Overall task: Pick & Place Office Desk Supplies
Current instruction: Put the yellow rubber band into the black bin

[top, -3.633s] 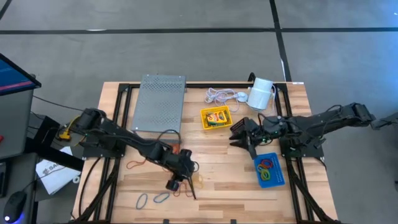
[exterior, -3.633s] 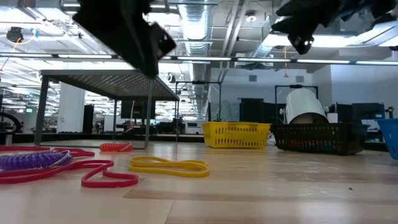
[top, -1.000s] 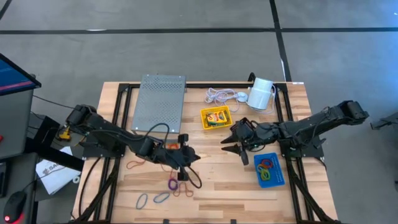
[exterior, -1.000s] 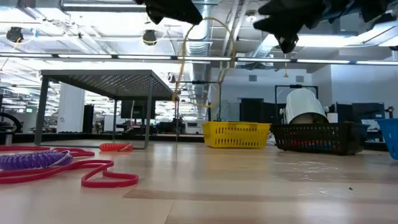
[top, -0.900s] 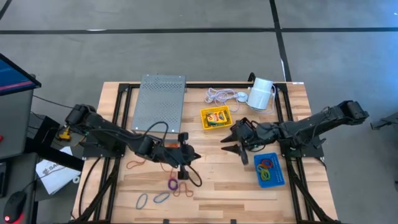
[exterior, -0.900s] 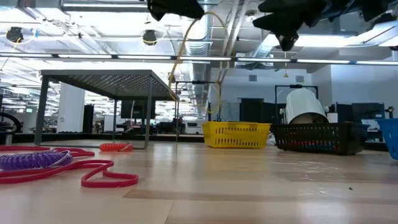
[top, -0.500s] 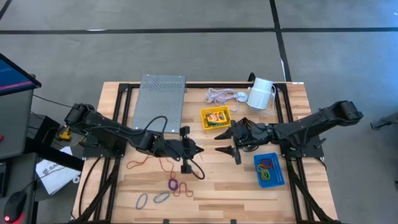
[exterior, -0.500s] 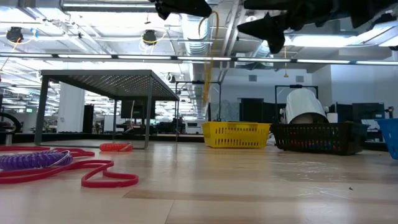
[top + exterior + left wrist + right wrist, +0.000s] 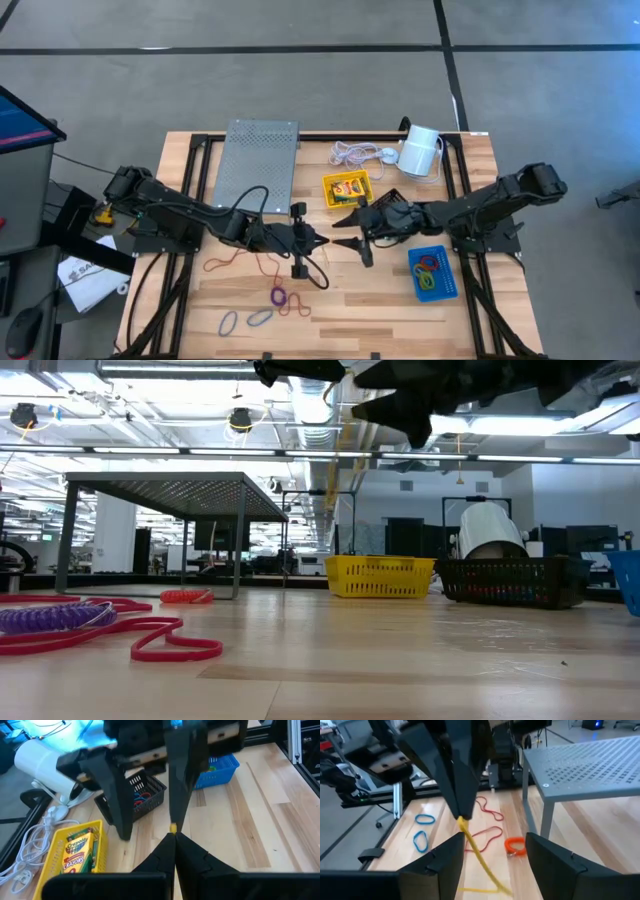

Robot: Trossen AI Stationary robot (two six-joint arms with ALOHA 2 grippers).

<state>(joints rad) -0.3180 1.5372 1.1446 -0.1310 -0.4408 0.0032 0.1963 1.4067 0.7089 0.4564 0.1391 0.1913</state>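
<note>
the left hand (image 9: 318,240) is pinched shut on a yellow rubber band (image 9: 477,855), held up over the middle of the worktop (image 9: 360,300). the right hand (image 9: 345,226) faces it with fingers spread wide, just beside the band (a handover, by the look of it). some bands already lie in the blue tray (image 9: 434,273) behind the right hand, and in the black mesh tray (image 9: 142,795); crayon boxes fill the yellow tray (image 9: 347,189). red, purple and blue bands (image 9: 278,296) near the left hand are left to sort. pale wood planks, and an open workshop hall beyond.
</note>
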